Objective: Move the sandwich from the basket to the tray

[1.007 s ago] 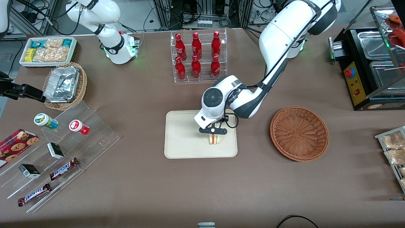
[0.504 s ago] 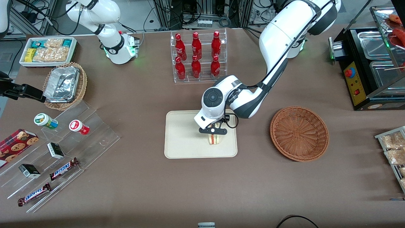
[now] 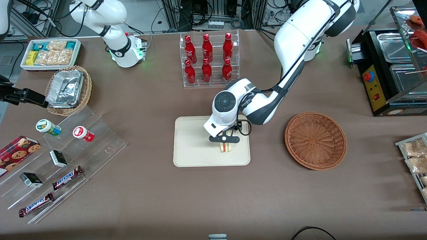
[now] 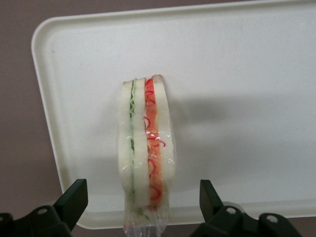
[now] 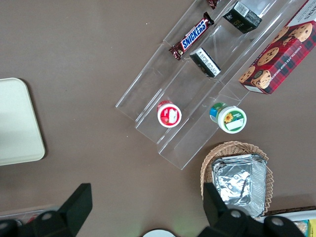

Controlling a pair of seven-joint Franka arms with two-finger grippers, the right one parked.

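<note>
The sandwich (image 3: pixel 226 147) (image 4: pixel 146 148), a plastic-wrapped wedge of white bread with red and green filling, stands on its edge on the cream tray (image 3: pixel 190 146) (image 4: pixel 237 89), close to the tray edge that faces the basket. My left gripper (image 3: pixel 225 139) (image 4: pixel 143 202) hovers just above it, open, its black fingers (image 4: pixel 74 197) spread wide on either side of the sandwich without touching it. The reddish-brown wicker basket (image 3: pixel 315 140) sits empty on the table toward the working arm's end.
A clear rack of red bottles (image 3: pixel 208 58) stands farther from the front camera than the tray. Toward the parked arm's end are a tan basket with foil trays (image 3: pixel 68 90), a clear stepped display with cups and chocolate bars (image 3: pixel 63 163) and a white snack bin (image 3: pixel 50 53). A black appliance (image 3: pixel 390 70) stands at the working arm's end.
The gripper has shifted slightly between the frames; the sandwich stays standing on the tray at the same spot.
</note>
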